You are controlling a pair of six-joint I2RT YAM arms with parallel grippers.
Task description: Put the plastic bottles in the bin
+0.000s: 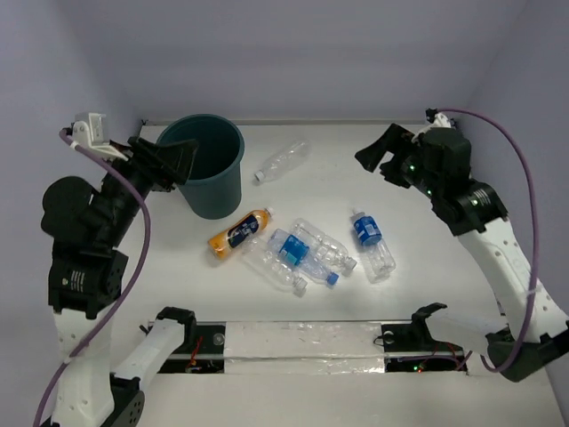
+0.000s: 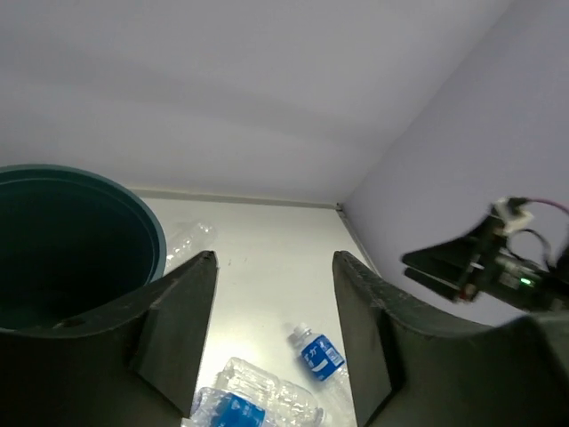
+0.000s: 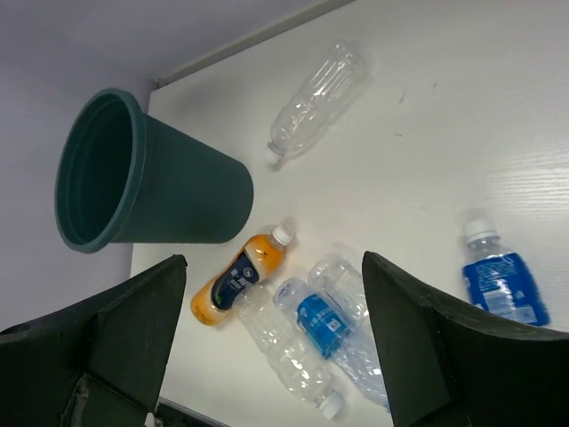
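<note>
Several plastic bottles lie on the white table. A clear one (image 1: 282,162) lies alone behind the others, right of the dark teal bin (image 1: 218,191). The orange one (image 1: 239,231) lies in front of the bin. Beside it is a pile of clear bottles (image 1: 300,253), and a blue-labelled one (image 1: 372,240) lies farther right. My left gripper (image 1: 178,160) hovers at the bin's left rim, open and empty. In the left wrist view the bin's mouth (image 2: 151,240) is left of the gripper (image 2: 276,262). My right gripper (image 1: 378,160) hangs open and empty above the table's right side; in its wrist view the right gripper (image 3: 274,262) frames the orange bottle (image 3: 236,280) and the pile (image 3: 324,325).
The table is closed in by pale walls at the back and on both sides. A taped strip (image 1: 302,338) runs along the near edge between the arm bases. The bin (image 3: 187,196) stands upright at the back left.
</note>
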